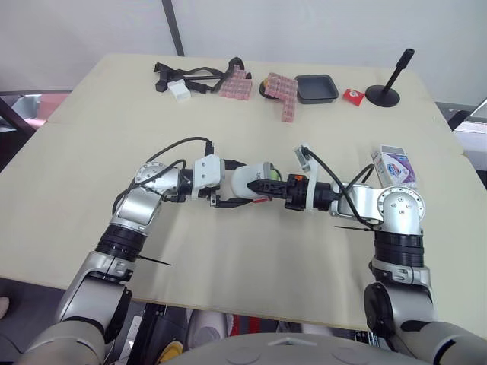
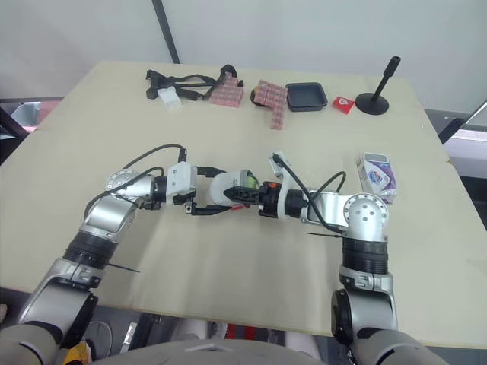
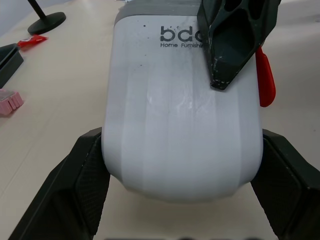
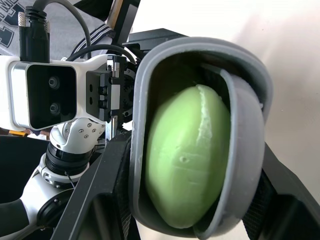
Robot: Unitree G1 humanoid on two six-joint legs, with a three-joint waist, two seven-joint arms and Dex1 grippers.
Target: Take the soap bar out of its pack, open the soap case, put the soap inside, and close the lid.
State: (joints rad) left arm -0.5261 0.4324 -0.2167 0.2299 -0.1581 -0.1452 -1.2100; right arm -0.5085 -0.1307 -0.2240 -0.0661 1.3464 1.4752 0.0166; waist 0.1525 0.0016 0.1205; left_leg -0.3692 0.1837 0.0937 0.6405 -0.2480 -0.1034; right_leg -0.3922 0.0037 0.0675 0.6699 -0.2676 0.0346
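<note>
Soap case (image 3: 170, 90) sits clamped between both fingers of the left hand (image 3: 182, 140), which bear on the sides of its white shell. The right hand (image 1: 270, 186) meets it from the opposite side. Its fingers flank the grey rim, and one fingertip lies across the white shell. The green soap (image 4: 187, 160) rests inside the open mouth of the case, facing the right hand.

Judged step: soap is loaded and lid closure remains. Which half is the lid cannot be told. The next move calls for the left hand to let go and draw back while the right hand carefully takes the still open case away, so that the soap does not slip out.

Bare bench (image 1: 251, 258) lies under and in front of both hands. The empty soap pack (image 1: 396, 166) lies outboard of the right hand, well apart.
</note>
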